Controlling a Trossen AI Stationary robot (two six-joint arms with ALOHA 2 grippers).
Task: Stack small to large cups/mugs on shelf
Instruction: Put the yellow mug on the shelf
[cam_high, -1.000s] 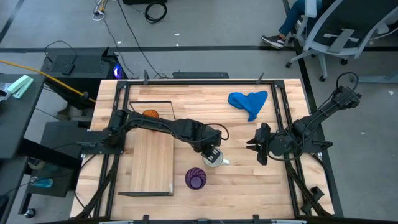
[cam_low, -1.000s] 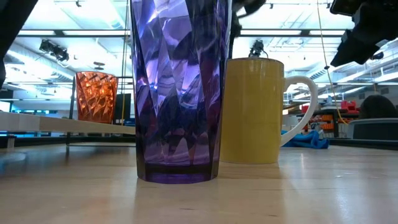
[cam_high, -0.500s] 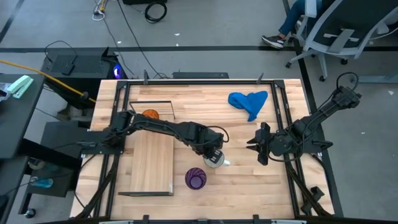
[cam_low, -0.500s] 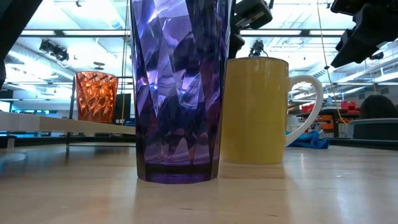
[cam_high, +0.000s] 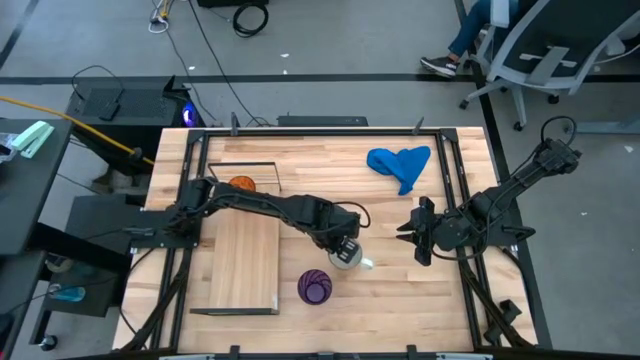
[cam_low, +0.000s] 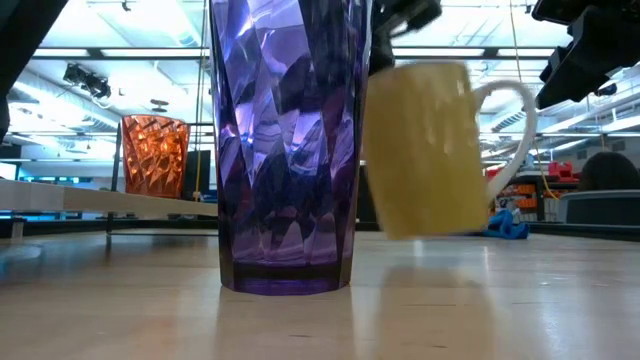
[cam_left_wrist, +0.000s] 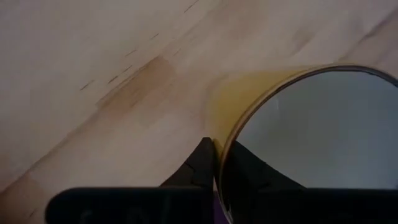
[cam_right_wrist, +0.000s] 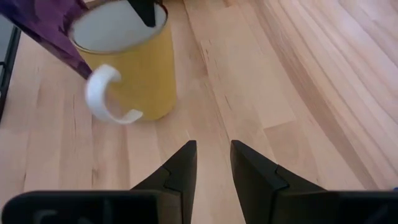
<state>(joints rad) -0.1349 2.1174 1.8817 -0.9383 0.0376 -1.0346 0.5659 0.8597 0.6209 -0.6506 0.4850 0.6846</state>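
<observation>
The mug (cam_high: 347, 258) is yellow outside and white inside, with a white handle (cam_low: 510, 130). It hangs tilted just above the table, right of the purple cup (cam_high: 315, 287) in the high view. My left gripper (cam_left_wrist: 219, 165) is shut on its rim. The purple cup (cam_low: 290, 150) stands on its base on the table. The orange cup (cam_high: 242, 184) stands on the far end of the shelf (cam_high: 243, 260). My right gripper (cam_right_wrist: 213, 152) hovers open to the mug's right, touching nothing. My left gripper pinches the mug's rim (cam_left_wrist: 222, 144), one finger (cam_left_wrist: 245, 168) inside the mug and one finger (cam_left_wrist: 202, 165) outside. The fingers come from above, pointing down. The mug (cam_low: 430, 150) is lifted clear of the table and hangs tilted, handle toward the table's right.
A blue cloth (cam_high: 400, 163) lies crumpled near the far right corner of the table. The shelf's near part (cam_high: 243, 275) is bare board. My right arm (cam_high: 500, 205) reaches in from the right edge. A person sits on a chair beyond the far edge.
The mug stood on the table and turned slightly about its base. Then my left gripper lifted it clear, and it now hangs tilted a little above the boards. The purple and orange cups have kept still.
</observation>
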